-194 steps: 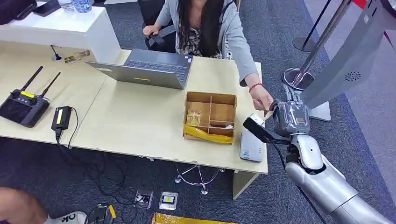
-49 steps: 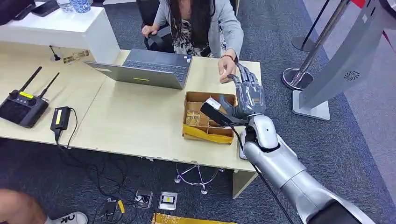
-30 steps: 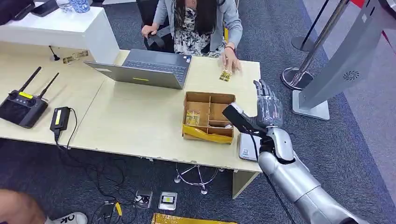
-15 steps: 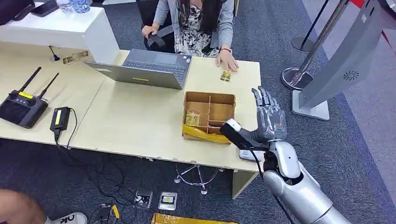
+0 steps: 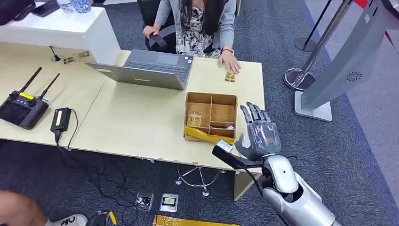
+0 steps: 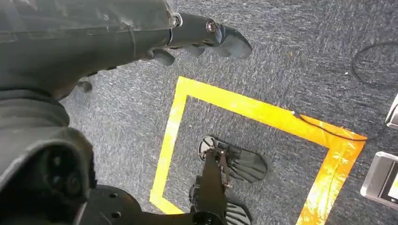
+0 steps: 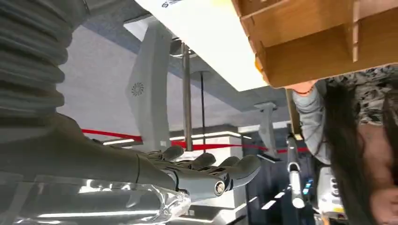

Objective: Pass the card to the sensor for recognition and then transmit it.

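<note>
The small yellow card (image 5: 230, 76) lies flat on the table (image 5: 141, 122), at its far right edge. A seated person's hand (image 5: 229, 62) rests just behind it. My right hand (image 5: 259, 134) hovers over the table's front right corner with its fingers spread and nothing in it. In the right wrist view the same hand (image 7: 202, 173) is stretched out and empty. A flat white reader (image 7: 206, 42) lies under it, mostly hidden in the head view. My left hand (image 6: 202, 35) hangs above the carpet, holding nothing.
A compartmented cardboard box (image 5: 211, 96) sits just left of my right hand. An open laptop (image 5: 150, 68) stands before the person. A black remote controller (image 5: 21, 106) and a charger (image 5: 61, 118) lie at the left. A grey kiosk (image 5: 348, 61) and a stanchion base (image 5: 297, 77) stand on the right.
My right hand has drawn back from beside the box toward the table's front right corner and sunk lower. The card stays on the table by the person's hand.
</note>
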Controlling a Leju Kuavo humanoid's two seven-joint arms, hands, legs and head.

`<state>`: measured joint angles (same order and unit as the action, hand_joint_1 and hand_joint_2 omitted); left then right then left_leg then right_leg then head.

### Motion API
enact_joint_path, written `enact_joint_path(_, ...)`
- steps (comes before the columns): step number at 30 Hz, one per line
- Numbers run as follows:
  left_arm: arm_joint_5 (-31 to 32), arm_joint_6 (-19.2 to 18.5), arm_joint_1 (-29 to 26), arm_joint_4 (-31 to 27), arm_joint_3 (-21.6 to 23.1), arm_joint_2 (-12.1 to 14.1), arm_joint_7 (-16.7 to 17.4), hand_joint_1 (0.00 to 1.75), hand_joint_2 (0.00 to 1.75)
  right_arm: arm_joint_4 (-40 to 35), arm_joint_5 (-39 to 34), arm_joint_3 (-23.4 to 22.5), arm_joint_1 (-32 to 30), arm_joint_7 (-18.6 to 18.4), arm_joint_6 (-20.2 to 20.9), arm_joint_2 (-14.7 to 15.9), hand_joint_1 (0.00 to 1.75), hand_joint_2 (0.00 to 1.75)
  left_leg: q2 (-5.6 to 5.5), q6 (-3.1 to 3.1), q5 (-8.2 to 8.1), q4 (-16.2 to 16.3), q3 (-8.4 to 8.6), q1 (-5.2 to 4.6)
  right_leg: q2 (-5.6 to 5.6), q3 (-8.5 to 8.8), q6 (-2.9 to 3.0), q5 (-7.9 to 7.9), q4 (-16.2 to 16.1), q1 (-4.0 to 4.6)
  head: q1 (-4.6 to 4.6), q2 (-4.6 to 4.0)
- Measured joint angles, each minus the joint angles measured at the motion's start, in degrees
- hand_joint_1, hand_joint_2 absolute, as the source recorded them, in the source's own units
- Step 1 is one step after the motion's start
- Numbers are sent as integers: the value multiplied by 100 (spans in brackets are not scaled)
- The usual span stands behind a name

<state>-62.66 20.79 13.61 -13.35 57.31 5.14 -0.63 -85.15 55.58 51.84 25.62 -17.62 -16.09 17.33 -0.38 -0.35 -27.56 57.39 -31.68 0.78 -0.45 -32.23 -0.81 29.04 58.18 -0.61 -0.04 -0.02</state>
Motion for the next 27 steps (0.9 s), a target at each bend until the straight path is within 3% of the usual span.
enact_joint_path(18,24,22,-16,0,-42,-17,9,0,0,326,-343,505,132,-90,-92,-131,0,175,-1,0,0,-1,-3,0,-1,0,0,0,1,0,0,0)
enact_joint_path(27,26,22,-13,0,-42,-26,24,0,0,573,-638,645,306,-280,-437,-282,0,175,-1,0,0,0,-2,0,-1,0,0,0,1,0,0,0)
